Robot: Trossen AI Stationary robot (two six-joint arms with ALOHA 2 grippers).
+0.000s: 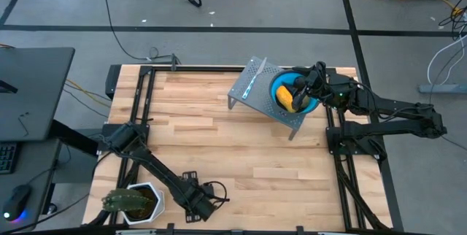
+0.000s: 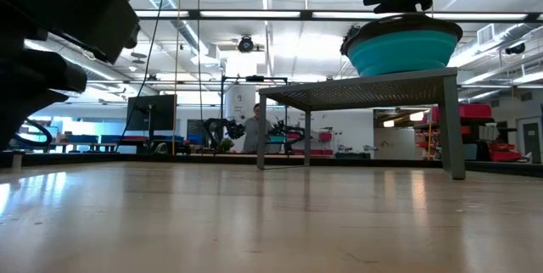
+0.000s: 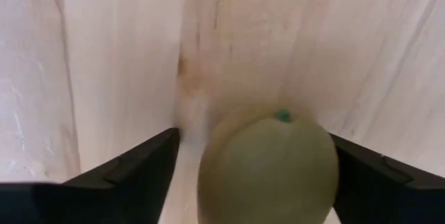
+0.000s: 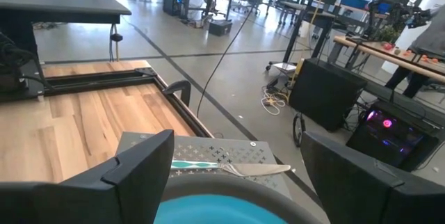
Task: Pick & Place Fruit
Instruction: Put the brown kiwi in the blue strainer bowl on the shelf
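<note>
Left gripper fingers spread, straddling the olive-green oval toy fruit on the wooden tabletop, not clamped; I'd close centred; right gripper open, empty over the teal bowl.

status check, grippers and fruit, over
Left gripper open around olive fruit on table. Right gripper open above blue bowl. Nothing in the way.

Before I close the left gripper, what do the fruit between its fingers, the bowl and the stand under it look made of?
Fruit: smooth matte olive-green skin with a tiny green stem nub, probably moulded plastic or foam; which, I cannot tell. Bowl: evenly coloured teal wall with a soft sheen, likely plastic or silicone. Stand: thin grey sheet with punched holes on slim legs, apparently metal.
</note>
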